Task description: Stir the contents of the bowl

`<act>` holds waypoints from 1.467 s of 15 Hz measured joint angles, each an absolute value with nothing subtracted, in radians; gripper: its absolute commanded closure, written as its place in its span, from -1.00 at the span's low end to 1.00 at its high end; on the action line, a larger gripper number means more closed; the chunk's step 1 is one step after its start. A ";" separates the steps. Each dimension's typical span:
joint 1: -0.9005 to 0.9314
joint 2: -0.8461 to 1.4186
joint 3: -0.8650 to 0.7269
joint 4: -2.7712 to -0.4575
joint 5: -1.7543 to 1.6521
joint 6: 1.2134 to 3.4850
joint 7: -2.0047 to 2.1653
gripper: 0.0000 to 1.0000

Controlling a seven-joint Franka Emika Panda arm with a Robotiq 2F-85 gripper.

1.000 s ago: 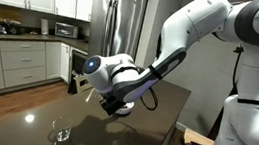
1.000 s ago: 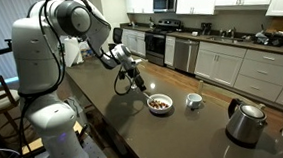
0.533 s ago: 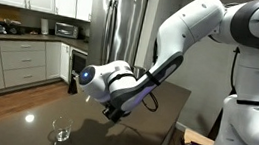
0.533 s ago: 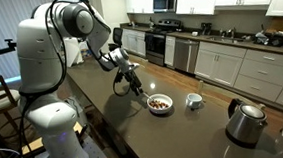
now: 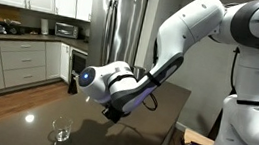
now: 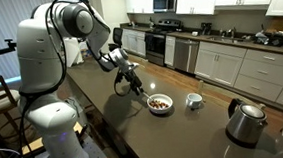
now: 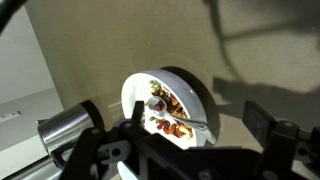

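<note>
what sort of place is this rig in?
A home kitchen, most likely: steel fridge, white cabinets, and a kettle on the counter.

You worked over a dark worktop, smooth and half-glossy, which gave back the light. The bowl looked like glazed white ceramic, shiny at the rim; the contents were rough and matt. The kettle was brushed metal, the glass clear, the arm's shell smooth white plastic.
</note>
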State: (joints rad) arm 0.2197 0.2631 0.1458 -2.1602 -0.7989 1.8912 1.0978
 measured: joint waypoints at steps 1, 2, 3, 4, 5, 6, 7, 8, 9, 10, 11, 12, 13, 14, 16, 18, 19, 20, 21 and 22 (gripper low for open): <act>0.223 0.263 0.146 -2.164 -0.813 1.895 1.098 -1.00; 0.226 0.264 0.146 -2.168 -0.831 1.899 1.098 -1.00; 0.229 0.264 0.146 -2.173 -0.848 1.904 1.097 -1.00; 0.229 0.265 0.146 -2.180 -0.865 1.911 1.094 -1.00; 0.229 0.266 0.146 -2.188 -0.885 1.919 1.089 -0.82; 0.229 0.267 0.146 -2.195 -0.904 1.927 1.084 -0.74; 0.229 0.269 0.146 -2.202 -0.923 1.933 1.082 -0.47; 0.229 0.271 0.145 -2.207 -0.940 1.936 1.082 -0.67; 0.229 0.273 0.144 -2.211 -0.958 1.938 1.082 -0.79; 0.229 0.276 0.143 -2.212 -0.974 1.939 1.082 -0.81; 0.229 0.279 0.142 -2.212 -0.990 1.941 1.082 -0.69; 0.228 0.282 0.140 -2.212 -1.001 1.942 1.082 -0.79; 0.228 0.284 0.138 -2.212 -1.011 1.945 1.082 -0.75; 0.227 0.285 0.136 -2.212 -1.021 1.948 1.082 -0.78; 0.227 0.288 0.132 -2.211 -1.035 1.960 1.082 -0.50; 0.226 0.289 0.130 -2.209 -1.037 1.972 1.082 -0.20; 0.226 0.290 0.130 -2.208 -1.037 1.975 1.082 0.00; 0.226 0.292 0.129 -2.207 -1.037 1.976 1.082 0.14; 0.226 0.293 0.129 -2.205 -1.037 1.976 1.082 0.28; 0.226 0.294 0.129 -2.204 -1.037 1.976 1.082 0.40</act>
